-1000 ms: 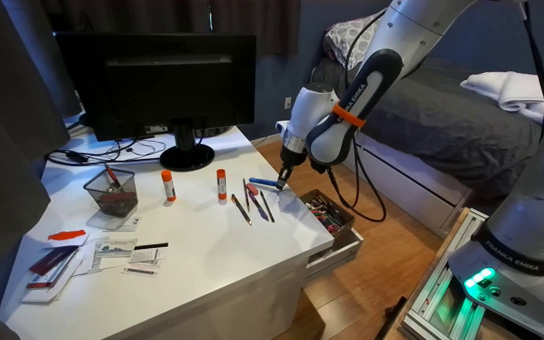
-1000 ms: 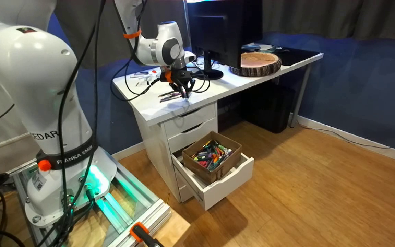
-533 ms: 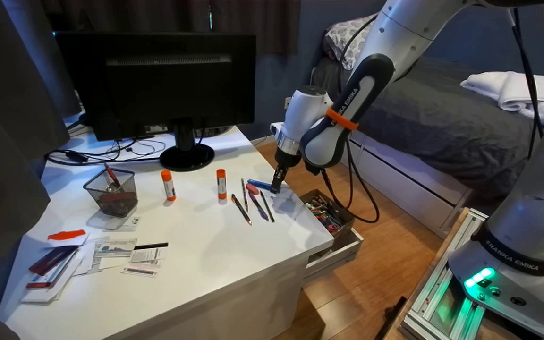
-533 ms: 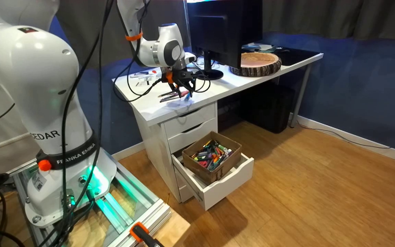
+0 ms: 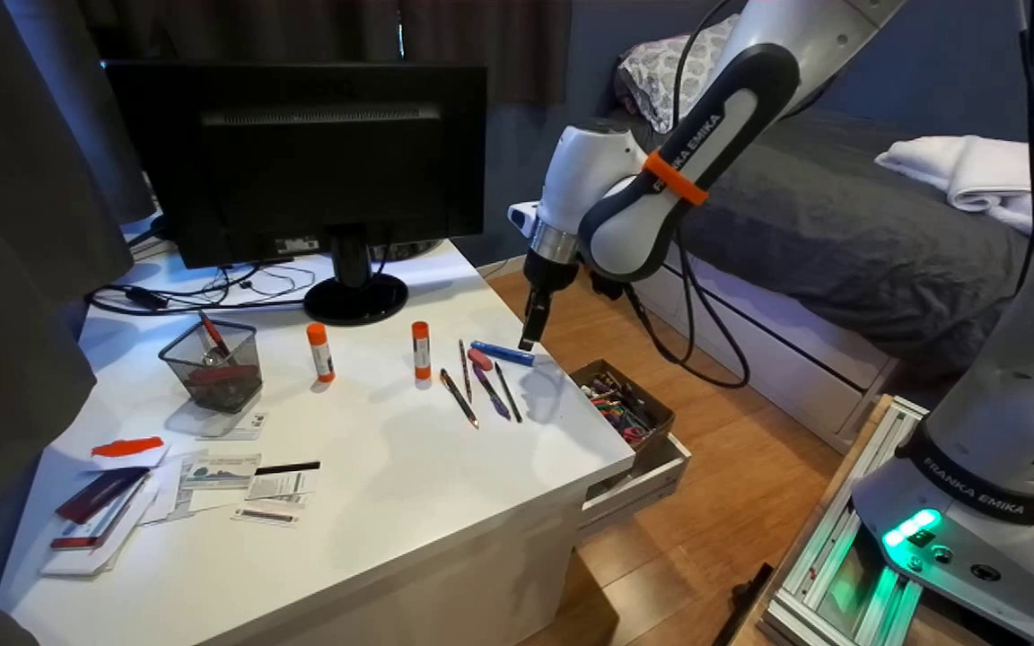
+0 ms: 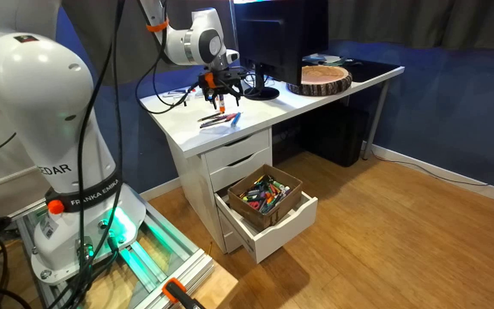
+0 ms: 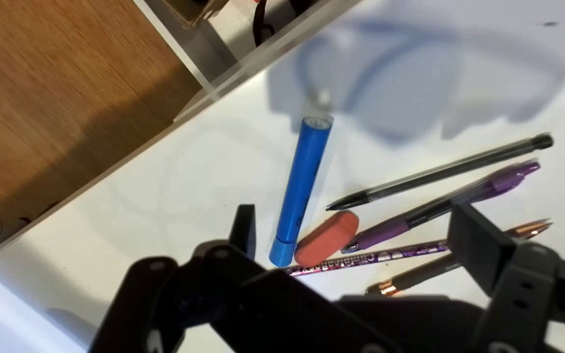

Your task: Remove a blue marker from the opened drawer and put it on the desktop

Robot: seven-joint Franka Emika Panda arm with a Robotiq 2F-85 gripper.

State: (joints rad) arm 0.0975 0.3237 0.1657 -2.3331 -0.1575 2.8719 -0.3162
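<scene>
A blue marker (image 7: 302, 181) lies on the white desktop (image 5: 373, 502) near the edge above the drawer, beside a pink eraser (image 7: 327, 239). It shows in both exterior views. My gripper (image 6: 226, 105) hovers above the desktop, its jaws wide apart and holding nothing. From the wrist camera, the fingers (image 7: 244, 228) stand either side of the marker and eraser, touching neither. Below, the opened drawer (image 6: 287, 234) holds a cardboard box (image 6: 268, 219) full of mixed pens and markers.
Close to the marker lie a black mechanical pencil (image 7: 444, 171), a purple pen (image 7: 385, 232), a patterned pencil (image 7: 385, 255) and a dark pen (image 7: 424, 272). Glue sticks (image 5: 421, 350), a mesh cup (image 5: 223, 381) and a monitor (image 5: 302, 161) stand farther along.
The jaws have spread from nearly together to wide apart, letting go of the blue marker. My gripper has lifted off the desktop, and the marker stays lying there.
</scene>
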